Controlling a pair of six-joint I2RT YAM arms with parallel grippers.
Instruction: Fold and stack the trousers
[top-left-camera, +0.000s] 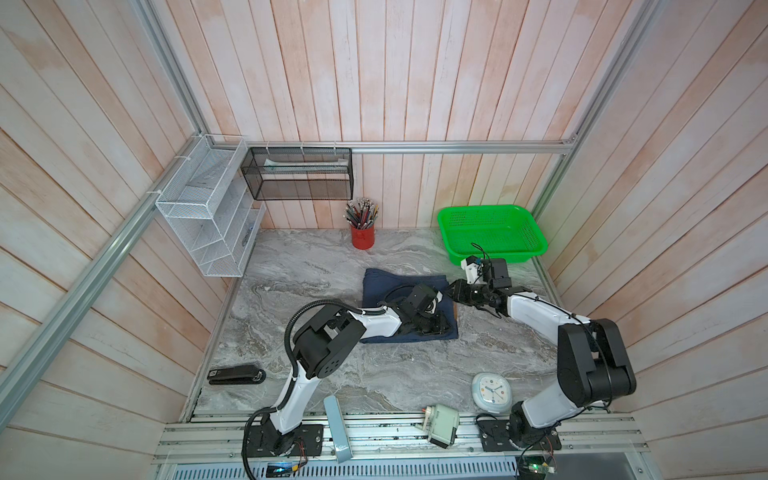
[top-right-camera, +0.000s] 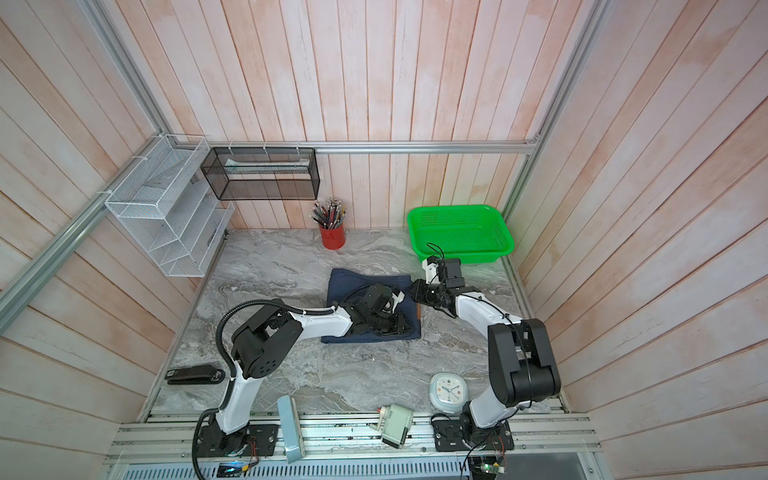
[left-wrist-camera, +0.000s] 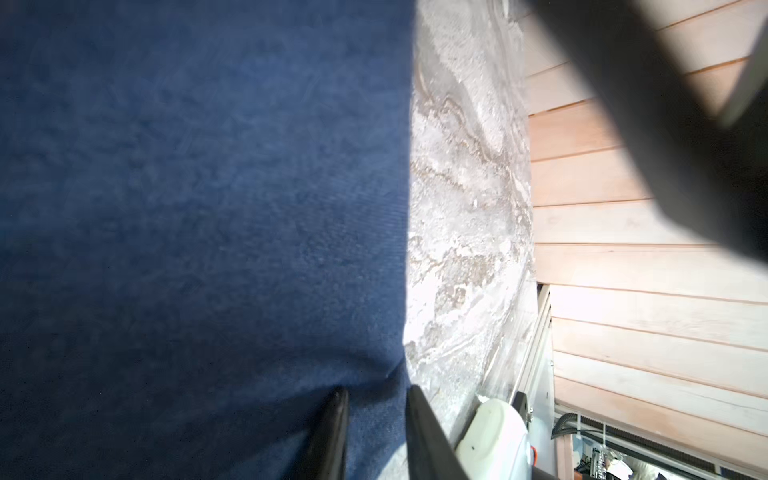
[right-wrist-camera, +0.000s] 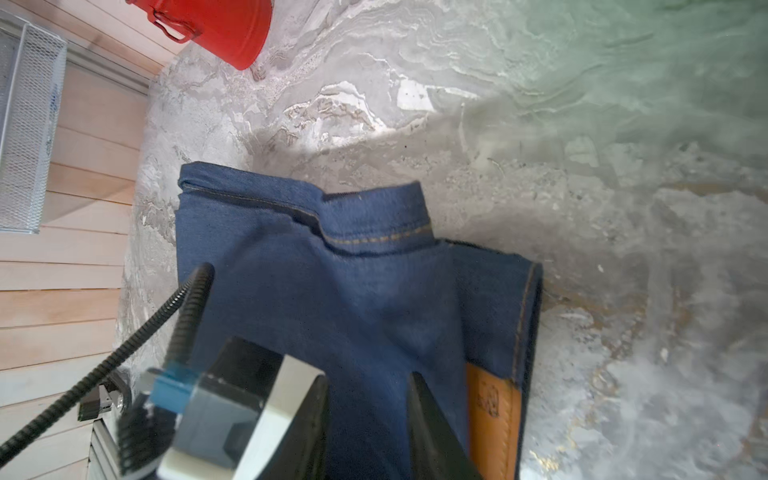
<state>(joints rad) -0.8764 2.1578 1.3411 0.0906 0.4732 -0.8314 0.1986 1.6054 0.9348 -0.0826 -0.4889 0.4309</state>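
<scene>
The marble-look tabletop (top-left-camera: 332, 374) takes up part of the scene. The trousers (top-left-camera: 382, 286) lie on it around the middle, folded into a chunky navy square, and show up in both top views. The green basket (top-left-camera: 519, 255) sits in the far right corner, near the bundle but not touching it. The red pencil cup (top-left-camera: 362, 237) stands back by the wall.

Only the left arm is down on the denim. The left gripper (left-wrist-camera: 376, 399) is at the bundle's edge, jaws partly apart with cloth between them. The right gripper's jaws are partly apart too, but hover above the denim just beside the tan leather patch (right-wrist-camera: 492, 415). Can't tell if the left one actually pinches the fabric.
</scene>
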